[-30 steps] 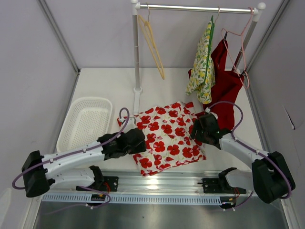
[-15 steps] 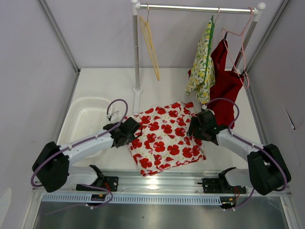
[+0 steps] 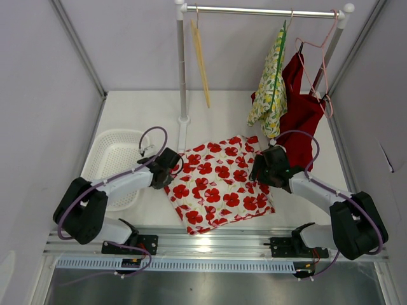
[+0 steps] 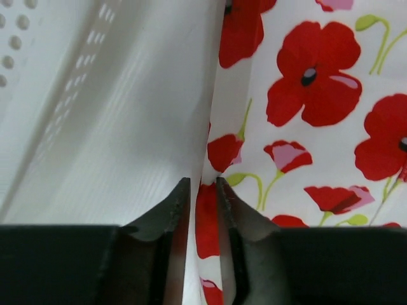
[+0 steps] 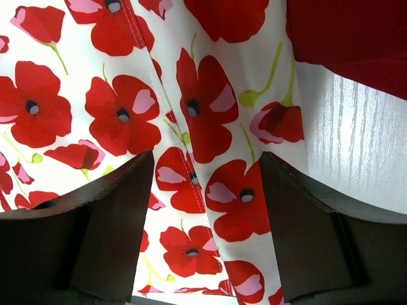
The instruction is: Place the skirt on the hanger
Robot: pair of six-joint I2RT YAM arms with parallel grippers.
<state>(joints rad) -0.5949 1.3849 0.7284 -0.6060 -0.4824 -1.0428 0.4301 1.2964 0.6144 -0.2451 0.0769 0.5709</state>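
While I watch from the top camera, the skirt (image 3: 219,184), white with red poppies, lies flat on the surface (image 3: 146,114) just ahead of the arm bases, not on any hanger. The left pincer (image 4: 203,190) sits at the skirt's 9 o'clock edge, narrowed to a slit with the hem running into it. The right pincer (image 5: 206,171) hangs spread wide over the 3 o'clock edge, poppy cloth showing between its fingers. A white basket (image 3: 111,159) lies at 9 o'clock of the skirt, close behind the left arm, which reaches across its near rim. At 12 o'clock stands the rack: its pole (image 3: 182,70) comes down just beyond the skirt's far left corner, and the rail (image 3: 267,11) runs off to the right. An empty yellow hanger (image 3: 201,60) hangs near the pole. Further along hang a lemon-print garment (image 3: 272,86) and a red garment (image 3: 302,108) on a pink hanger (image 3: 318,57). The red garment's hem drops to between 2 and 3 o'clock of the skirt, just beside the right pincer, and fills the top right corner of the right wrist view.
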